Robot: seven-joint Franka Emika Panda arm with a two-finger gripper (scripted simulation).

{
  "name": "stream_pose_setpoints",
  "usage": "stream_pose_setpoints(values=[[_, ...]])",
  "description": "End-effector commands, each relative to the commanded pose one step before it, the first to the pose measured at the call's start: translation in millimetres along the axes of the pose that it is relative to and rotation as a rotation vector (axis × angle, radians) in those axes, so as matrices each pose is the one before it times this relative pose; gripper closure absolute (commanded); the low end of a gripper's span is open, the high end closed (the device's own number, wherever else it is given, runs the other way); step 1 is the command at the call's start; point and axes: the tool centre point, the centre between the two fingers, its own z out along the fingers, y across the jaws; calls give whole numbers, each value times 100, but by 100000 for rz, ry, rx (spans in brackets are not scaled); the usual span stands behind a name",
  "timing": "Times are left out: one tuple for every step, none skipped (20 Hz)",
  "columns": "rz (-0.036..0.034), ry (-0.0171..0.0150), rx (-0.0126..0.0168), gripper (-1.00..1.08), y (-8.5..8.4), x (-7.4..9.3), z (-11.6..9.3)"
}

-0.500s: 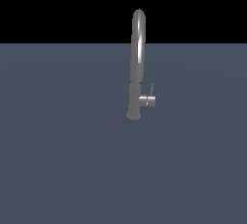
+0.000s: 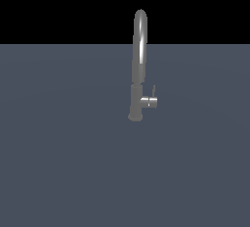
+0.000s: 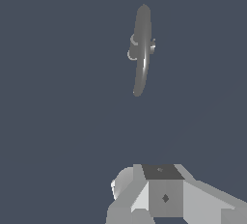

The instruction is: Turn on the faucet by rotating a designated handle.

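Observation:
The faucet (image 2: 138, 69) is a tall slim grey gooseneck tap that stands upright on the dark grey surface in the exterior view. Its handle (image 2: 149, 102) is a short stub that juts from the lower body toward the exterior view's right, with a thin lever pin pointing up. No arm or gripper shows in the exterior view. The wrist view looks down on the faucet (image 3: 142, 49) from above, and the handle (image 3: 152, 46) peeks out at its side. White and grey parts of my arm (image 3: 164, 196) fill the picture's edge, well apart from the faucet. No separate fingertips can be made out.
A flat dark grey surface (image 2: 63, 162) stretches all around the faucet. A black background lies beyond its far edge. Nothing else shows.

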Motion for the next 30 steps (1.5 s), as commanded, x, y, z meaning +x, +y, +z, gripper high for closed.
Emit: stream_pose_setpoints(values=[[1372, -1317, 1237, 108, 26, 601, 112], [702, -658, 640, 108, 10, 308, 48], [773, -725, 706, 108, 12, 339, 53], [842, -790, 769, 108, 13, 370, 58], [914, -858, 835, 108, 15, 401, 63], [985, -925, 900, 108, 15, 433, 68], [1060, -995, 969, 108, 17, 466, 73], [1133, -1064, 1036, 108, 18, 498, 78], [1208, -1135, 1106, 108, 19, 531, 83], [1284, -1207, 1177, 108, 21, 565, 88], [1354, -1273, 1242, 108, 22, 596, 93], [1387, -1305, 1273, 108, 22, 610, 95], [1401, -1319, 1287, 108, 22, 617, 96], [1409, -1327, 1296, 108, 23, 621, 96], [1415, -1334, 1304, 108, 22, 624, 96], [1422, -1341, 1313, 108, 23, 628, 96], [1429, -1349, 1321, 108, 23, 631, 97], [1435, -1356, 1329, 108, 23, 635, 97], [1441, -1362, 1337, 108, 23, 637, 97], [1445, -1367, 1344, 108, 23, 640, 97], [1452, -1375, 1353, 108, 24, 643, 97], [1455, -1380, 1359, 108, 23, 645, 97], [1460, -1386, 1366, 108, 23, 648, 97], [1464, -1392, 1374, 108, 24, 651, 97], [1468, -1398, 1381, 108, 24, 653, 97], [1471, -1403, 1387, 108, 24, 655, 98], [1475, -1409, 1394, 108, 24, 657, 98], [1478, -1414, 1401, 108, 24, 659, 98], [1481, -1420, 1408, 108, 24, 661, 98], [1485, -1427, 1415, 108, 25, 663, 98]])
